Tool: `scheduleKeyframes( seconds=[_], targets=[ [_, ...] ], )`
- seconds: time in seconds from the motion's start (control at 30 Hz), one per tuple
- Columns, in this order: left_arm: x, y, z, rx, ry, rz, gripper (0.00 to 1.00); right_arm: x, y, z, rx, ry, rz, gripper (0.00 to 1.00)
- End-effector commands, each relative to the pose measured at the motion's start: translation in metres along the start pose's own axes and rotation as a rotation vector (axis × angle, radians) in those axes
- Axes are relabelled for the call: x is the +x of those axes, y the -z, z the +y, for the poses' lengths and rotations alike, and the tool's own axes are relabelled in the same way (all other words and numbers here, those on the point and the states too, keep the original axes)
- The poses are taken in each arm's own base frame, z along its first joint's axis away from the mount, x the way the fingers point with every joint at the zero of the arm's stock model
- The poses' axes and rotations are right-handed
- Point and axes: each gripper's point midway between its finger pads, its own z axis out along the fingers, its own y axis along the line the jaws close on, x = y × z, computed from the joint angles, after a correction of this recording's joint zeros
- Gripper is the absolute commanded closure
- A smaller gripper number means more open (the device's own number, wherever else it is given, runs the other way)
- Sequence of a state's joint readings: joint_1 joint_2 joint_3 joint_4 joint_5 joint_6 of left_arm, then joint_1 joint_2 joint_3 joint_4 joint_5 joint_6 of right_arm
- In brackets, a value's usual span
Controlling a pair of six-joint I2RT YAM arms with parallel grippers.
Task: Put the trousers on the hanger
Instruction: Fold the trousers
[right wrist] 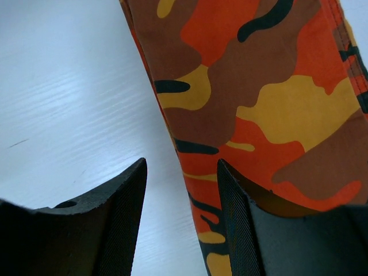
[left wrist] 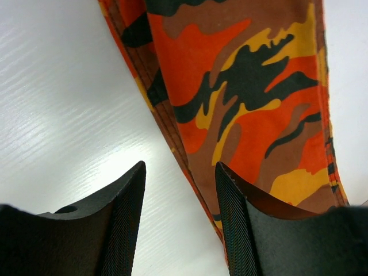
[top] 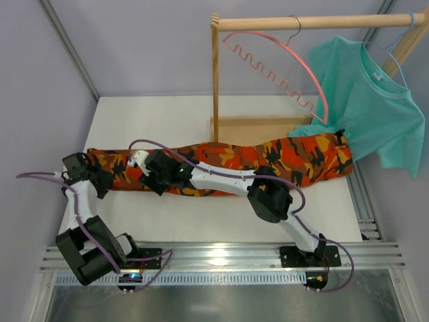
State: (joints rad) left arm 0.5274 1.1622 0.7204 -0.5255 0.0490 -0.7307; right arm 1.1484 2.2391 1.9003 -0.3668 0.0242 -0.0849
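- Your left gripper (left wrist: 179,167) stands open, astride the long edge of the trousers (top: 221,161); bare table (left wrist: 57,86) lies to its left.
- Your right gripper (right wrist: 181,162) stands open at that edge too.
- The hanger (top: 281,74) hangs on the rail (top: 322,22).

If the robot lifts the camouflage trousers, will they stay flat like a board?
Probably not: the trousers lie flat and thin like soft cloth, so they'd likely droop. They look light, and may slide on the smooth table.

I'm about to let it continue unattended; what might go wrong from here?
The open left claw and right claw each straddle the edge of the trousers, so closing may catch little cloth and slip. The teal T-shirt hangs by the waist end; lifting might snag it. The pink hanger hangs free and may swing.
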Motion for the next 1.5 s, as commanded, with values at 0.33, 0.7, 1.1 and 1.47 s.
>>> scheduleKeyframes(
  seconds=[0.33, 0.7, 1.1, 1.47],
  targets=[
    [-0.03, 0.002, -0.016, 0.051, 0.038, -0.045, 0.47, 0.001, -0.037, -0.02, 0.113, 0.047, -0.05, 0.58],
    [-0.044, -0.004, 0.0, -0.062, 0.026, -0.089, 0.47, -0.026, -0.023, -0.068, 0.118, -0.26, -0.153, 0.96],
    [-0.061, -0.014, -0.006, -0.059, 0.014, -0.133, 0.48, 0.005, -0.028, -0.095, -0.013, -0.514, -0.116, 0.96],
    [-0.052, -0.045, -0.018, -0.046, 0.118, -0.011, 0.6, 0.013, -0.027, -0.094, -0.019, -0.523, -0.121, 0.96]
  ],
)
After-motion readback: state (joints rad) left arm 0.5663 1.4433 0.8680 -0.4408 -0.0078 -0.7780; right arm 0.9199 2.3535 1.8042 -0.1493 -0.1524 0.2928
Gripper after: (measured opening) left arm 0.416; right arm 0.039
